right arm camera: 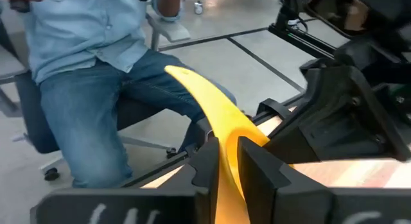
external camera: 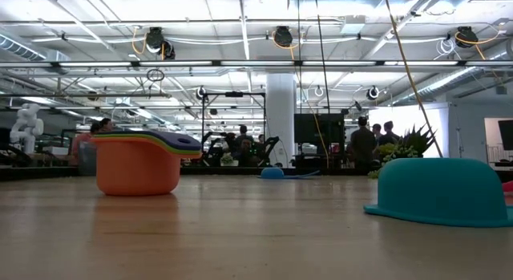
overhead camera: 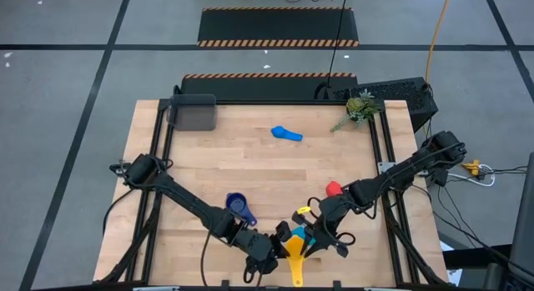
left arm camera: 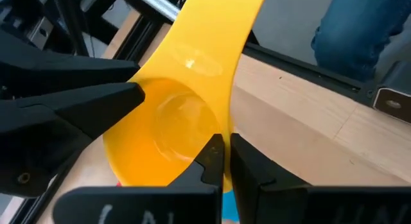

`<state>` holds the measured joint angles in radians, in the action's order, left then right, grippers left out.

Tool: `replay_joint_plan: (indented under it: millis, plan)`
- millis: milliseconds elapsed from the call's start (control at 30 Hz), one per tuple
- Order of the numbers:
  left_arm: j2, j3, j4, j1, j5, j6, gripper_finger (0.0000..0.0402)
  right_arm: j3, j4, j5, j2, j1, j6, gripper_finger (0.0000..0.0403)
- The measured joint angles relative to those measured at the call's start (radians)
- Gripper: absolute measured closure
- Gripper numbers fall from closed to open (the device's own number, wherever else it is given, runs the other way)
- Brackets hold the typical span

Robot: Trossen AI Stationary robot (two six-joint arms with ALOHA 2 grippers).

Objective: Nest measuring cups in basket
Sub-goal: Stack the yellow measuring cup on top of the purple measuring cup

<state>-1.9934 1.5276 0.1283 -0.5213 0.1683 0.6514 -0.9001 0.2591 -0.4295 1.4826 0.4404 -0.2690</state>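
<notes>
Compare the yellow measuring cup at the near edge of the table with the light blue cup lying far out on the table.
The yellow measuring cup sits between both hands, left hand and right hand; the light blue cup lies alone, untouched. Yellow is at the near edge, blue toward the far side. Both are handled scoops outside the basket.

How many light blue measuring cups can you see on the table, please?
2. One light blue cup lies alone toward the far side; the second cup sits upside down near the front edge.

Mostly plastic stuff on a wood table

The yellow cup [left arm camera: 186,121] looks like smooth, glossy plastic; the tabletop [overhead camera: 250,170] is pale matt butcher-block wood, and the orange cup [external camera: 138,172] is matt plastic.
</notes>
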Motion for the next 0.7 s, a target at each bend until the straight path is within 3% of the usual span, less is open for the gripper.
replay_joint_plan:
  millis: [133, 333, 567, 700]
  plan:
    - [0.0, 0.0, 0.008, -0.008, 0.054, -0.031, 0.0391, 0.001, 0.019, 0.024, -0.004, -0.003, 0.052, 0.0332]
    - [0.012, 0.0, 0.07, -0.001, 0.168, -0.134, 0.0391, 0.003, -0.036, 0.217, -0.063, -0.001, 0.103, 0.0276]
    - [0.079, 0.003, 0.215, 0.015, 0.264, -0.34, 0.0392, -0.001, -0.206, 0.631, -0.157, 0.075, 0.084, 0.0229]
    - [0.109, 0.003, 0.291, 0.01, 0.288, -0.44, 0.0392, 0.0, -0.259, 0.797, -0.18, 0.115, 0.06, 0.0225]
